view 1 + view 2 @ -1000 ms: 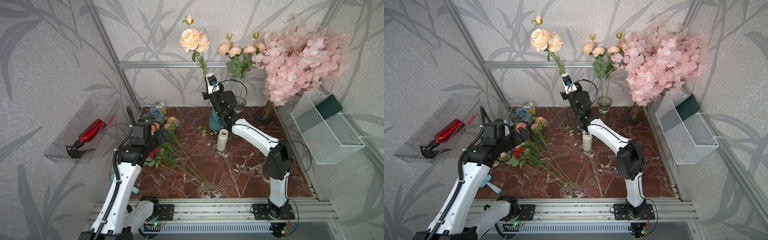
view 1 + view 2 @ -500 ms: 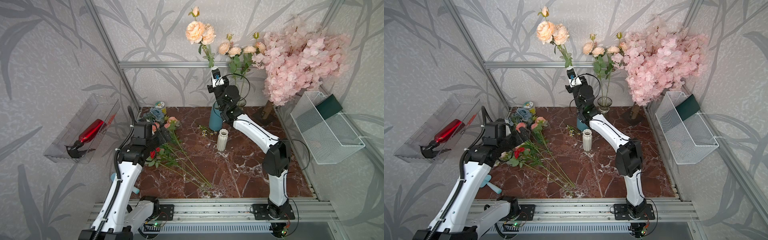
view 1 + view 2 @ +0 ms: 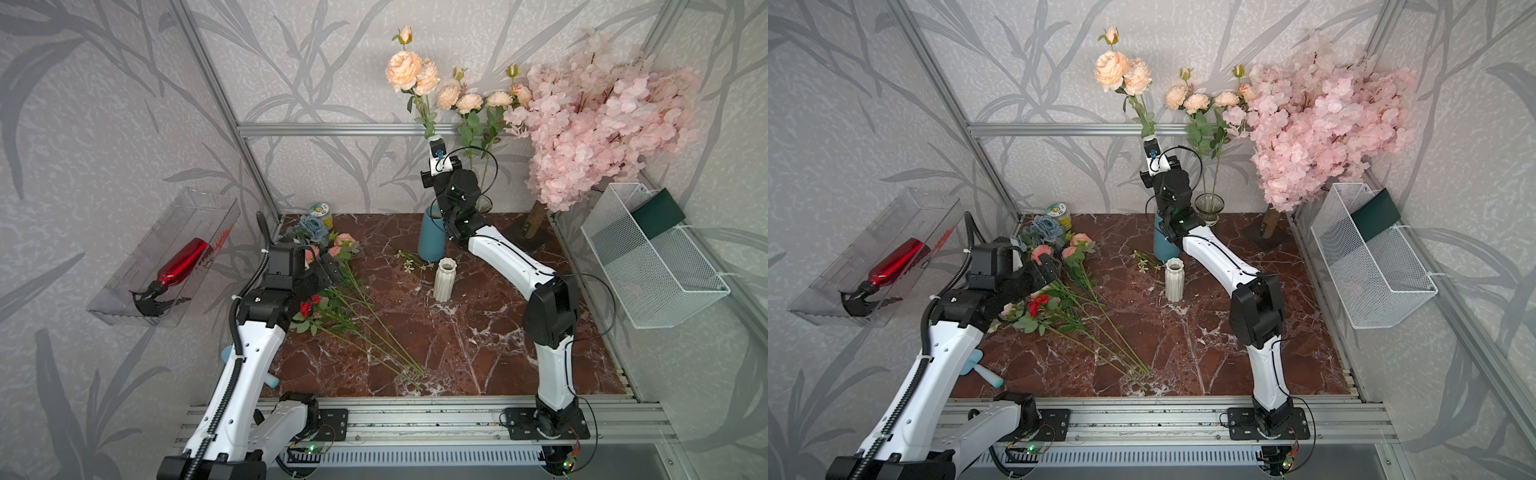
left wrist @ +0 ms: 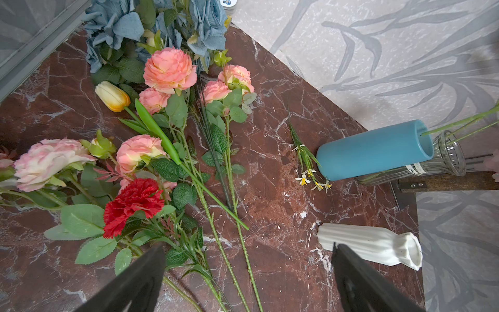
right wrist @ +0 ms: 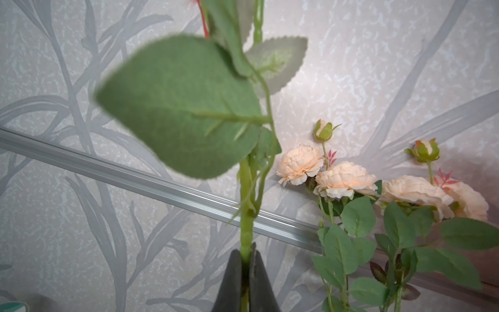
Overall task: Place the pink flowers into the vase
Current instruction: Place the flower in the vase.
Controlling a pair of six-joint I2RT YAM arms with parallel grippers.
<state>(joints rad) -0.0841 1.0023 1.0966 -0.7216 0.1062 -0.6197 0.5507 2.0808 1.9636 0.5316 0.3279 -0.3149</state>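
My right gripper point(image 5: 246, 254) is shut on the green stem of a peach-pink flower spray point(image 3: 409, 75), held upright high over the back of the table; in both top views the gripper point(image 3: 1150, 141) stands above the blue vase point(image 3: 432, 237). Just behind and to the right is the glass vase point(image 3: 1209, 205), which holds more pink flowers point(image 5: 345, 178). Other pink flowers point(image 4: 170, 70) lie in a pile at the left. My left gripper point(image 4: 247, 259) hangs open above their stems, holding nothing.
A white ribbed vase point(image 3: 444, 278) stands mid-table. Blue-grey flowers point(image 3: 313, 224), a red carnation point(image 4: 132, 202) and a yellow tulip point(image 4: 112, 96) share the pile. A pink blossom tree point(image 3: 594, 120), a wire basket point(image 3: 652, 257) and a clear bin point(image 3: 124, 299) line the sides.
The right arm has carried the held flower to the right, toward the glass vase, and slightly down in the last half second. The left arm has stayed put.
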